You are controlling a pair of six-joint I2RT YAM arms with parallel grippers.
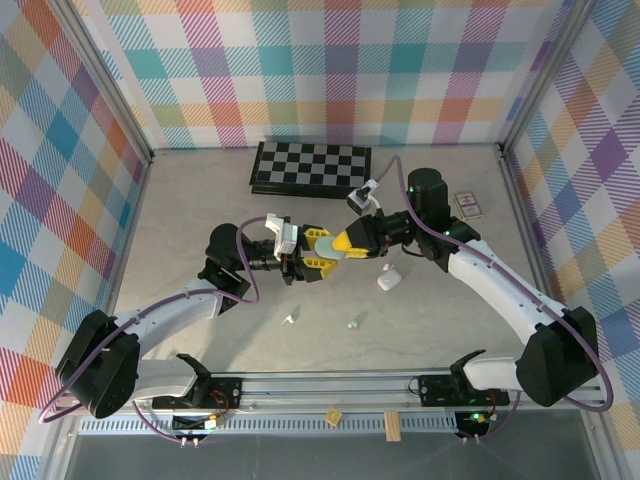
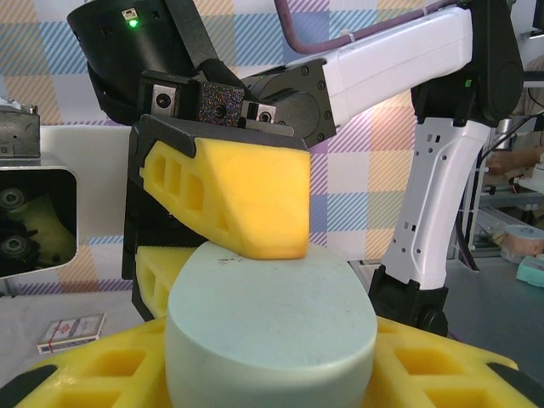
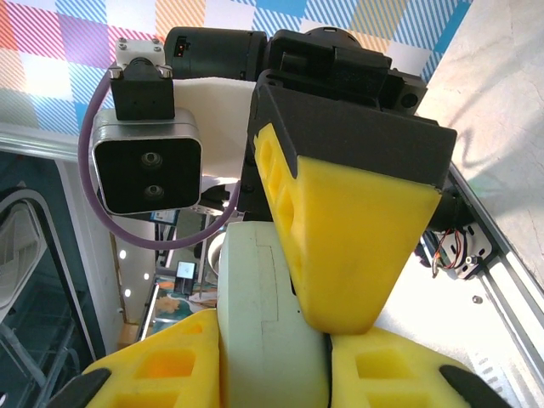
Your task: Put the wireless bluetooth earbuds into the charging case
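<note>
Earbuds point(image 1: 290, 319) lie loose on the desk point(image 1: 200, 200) at six o'clock from the mint case point(image 1: 322, 239), none inserted yet. The right hand point(image 3: 272, 365) clamps the case; the left hand point(image 2: 272, 361) flanks it, grip uncertain.

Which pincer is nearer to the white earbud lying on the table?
Left. The left pincer hangs just beyond the white earbud, slightly to its right; the right pincer sits farther back and right, both around the mint case.
</note>
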